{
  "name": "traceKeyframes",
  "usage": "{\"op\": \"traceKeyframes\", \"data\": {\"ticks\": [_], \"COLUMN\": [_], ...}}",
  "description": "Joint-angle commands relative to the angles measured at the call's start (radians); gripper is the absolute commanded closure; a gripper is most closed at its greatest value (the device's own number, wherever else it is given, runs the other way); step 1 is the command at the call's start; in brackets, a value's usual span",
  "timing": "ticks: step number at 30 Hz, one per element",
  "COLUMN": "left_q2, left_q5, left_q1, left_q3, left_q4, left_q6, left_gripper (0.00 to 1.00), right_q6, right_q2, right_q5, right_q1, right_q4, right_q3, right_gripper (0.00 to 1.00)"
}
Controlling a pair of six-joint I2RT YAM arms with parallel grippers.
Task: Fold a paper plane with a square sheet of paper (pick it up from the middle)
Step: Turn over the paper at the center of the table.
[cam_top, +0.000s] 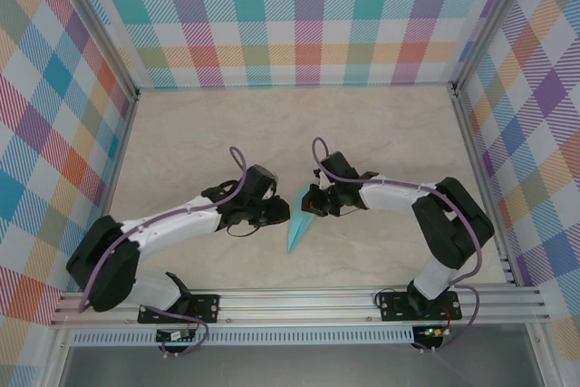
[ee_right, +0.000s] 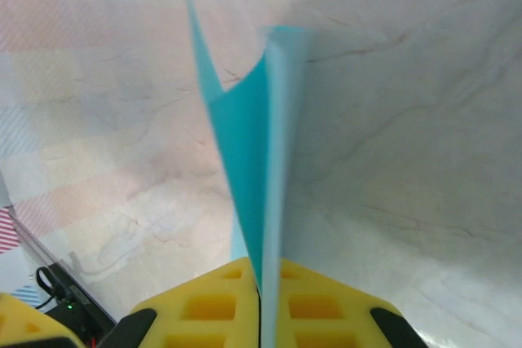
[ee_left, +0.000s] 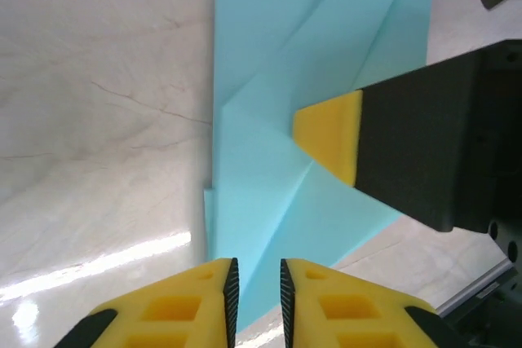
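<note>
The sheet of paper [cam_top: 296, 224] is folded into a slim, pointed light-teal shape that stands on edge between the two grippers, its tip toward the near rail. My right gripper [cam_top: 308, 203] is shut on it. In the right wrist view the paper [ee_right: 249, 144] runs edge-on out of the pinched right gripper [ee_right: 261, 279]. The left wrist view shows the paper's creased side [ee_left: 261, 120], with a yellow pad of the right gripper's fingers [ee_left: 330, 132] on it. My left gripper [ee_left: 258, 283] sits close at the paper's lower edge, its jaws a narrow gap apart. In the top view the left gripper [cam_top: 283, 215] is just left of the paper.
The beige marbled table [cam_top: 272, 124] is walled by plaid panels [cam_top: 299, 15] at the back and both sides. An aluminium rail [cam_top: 299, 301] with both arm bases runs along the near edge. Both arms meet at the table's middle front.
</note>
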Motion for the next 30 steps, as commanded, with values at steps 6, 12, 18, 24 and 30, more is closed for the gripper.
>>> {"op": "traceKeyframes", "data": {"ticks": [6, 12, 18, 24, 30], "left_q2": [-0.223, -0.341, -0.382, -0.405, -0.452], "left_q5": [-0.219, -0.244, -0.246, -0.252, -0.271], "left_q1": [0.039, 0.060, 0.068, 0.068, 0.069], "left_q3": [-0.121, -0.200, -0.226, -0.239, -0.262], "left_q4": [-0.164, -0.174, -0.190, -0.200, -0.217], "left_q6": [-0.095, -0.151, -0.161, -0.179, -0.203], "left_gripper": [0.68, 0.63, 0.60, 0.60, 0.57], "right_q6": [-0.318, -0.291, -0.208, -0.134, -0.115], "right_q2": [-0.097, 0.101, 0.317, 0.543, 0.596], "right_q5": [0.444, 0.907, 0.921, 0.866, 0.610], "right_q1": [0.062, 0.168, 0.241, 0.316, 0.334], "right_q4": [-0.701, -1.141, -1.183, -1.225, -1.088], "right_q3": [0.344, 0.645, 0.748, 0.926, 0.978], "right_gripper": [0.91, 0.92, 0.93, 0.85, 0.77]}}
